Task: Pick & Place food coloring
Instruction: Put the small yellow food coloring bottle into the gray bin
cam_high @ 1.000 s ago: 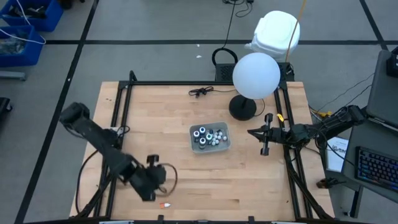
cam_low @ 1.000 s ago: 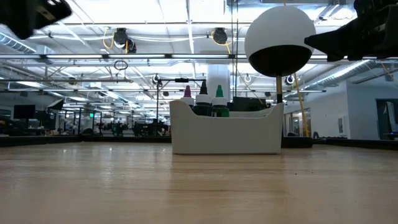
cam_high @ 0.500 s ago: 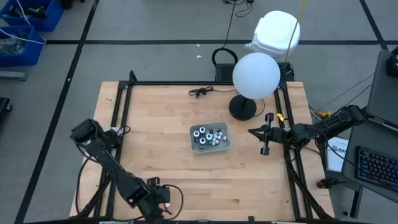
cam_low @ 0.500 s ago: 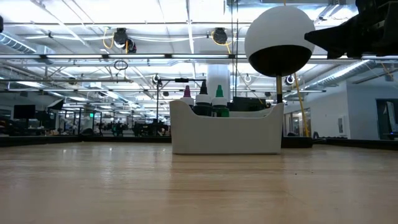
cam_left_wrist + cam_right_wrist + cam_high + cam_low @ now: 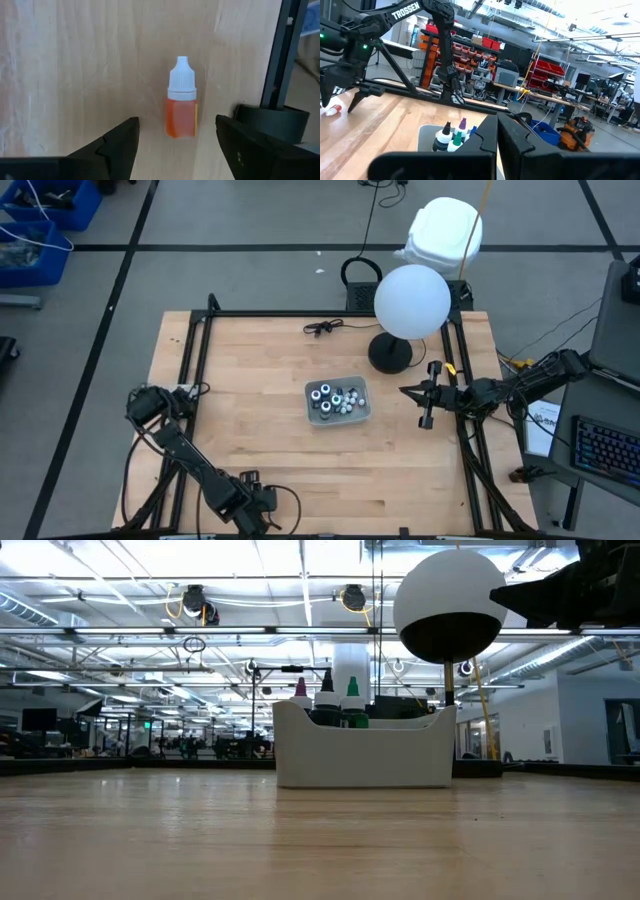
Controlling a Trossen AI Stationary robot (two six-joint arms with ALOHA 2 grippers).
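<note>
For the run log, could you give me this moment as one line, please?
left gripper: open, straddling orange dropper bottle lying on table | right gripper: shut, waiting beside tray | bottle not gripped

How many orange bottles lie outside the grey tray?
1: the orange bottle lies on the table's near edge, between the open left gripper fingers. Others may be hidden.

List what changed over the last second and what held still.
The left gripper came down and moved toward the table's near edge and now hangs with fingers wide open on either side of a small orange bottle lying on the wood. The right gripper, the tray of bottles and the lamp stayed put.
</note>
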